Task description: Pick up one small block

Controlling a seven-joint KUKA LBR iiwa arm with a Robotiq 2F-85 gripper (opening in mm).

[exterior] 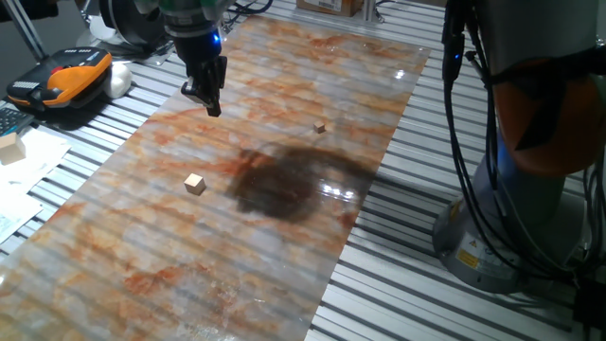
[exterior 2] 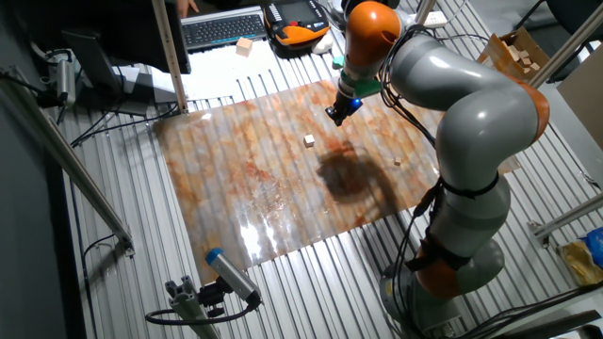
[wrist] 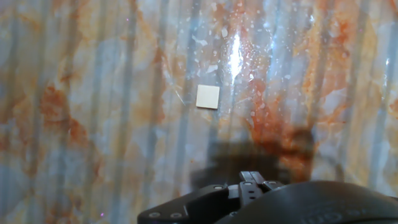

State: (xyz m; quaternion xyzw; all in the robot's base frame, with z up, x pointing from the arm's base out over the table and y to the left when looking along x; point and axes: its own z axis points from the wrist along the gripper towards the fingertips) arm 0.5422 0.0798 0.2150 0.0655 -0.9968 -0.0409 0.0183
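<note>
The small block (exterior: pixel 195 184) is a pale tan wooden cube lying on the marbled sheet (exterior: pixel 114 256). It also shows in the other fixed view (exterior 2: pixel 309 140) and in the hand view (wrist: pixel 208 96), just above centre. My gripper (exterior: pixel 213 107) hangs above the far part of the sheet, well away from the block and holding nothing. Its fingers look pressed together. In the other fixed view the gripper (exterior 2: pixel 334 118) is up and to the right of the block. The dark hand housing (wrist: pixel 249 193) and the fingertips show in the hand view.
A much tinier brownish cube (exterior: pixel 320 126) lies right of the gripper, beyond the arm's dark shadow (exterior: pixel 284 185). A bigger pale block (exterior: pixel 9 144) sits on papers at the left. An orange-black device (exterior: pixel 66 80) lies off the sheet. The arm's base (exterior: pixel 511 237) stands at the right.
</note>
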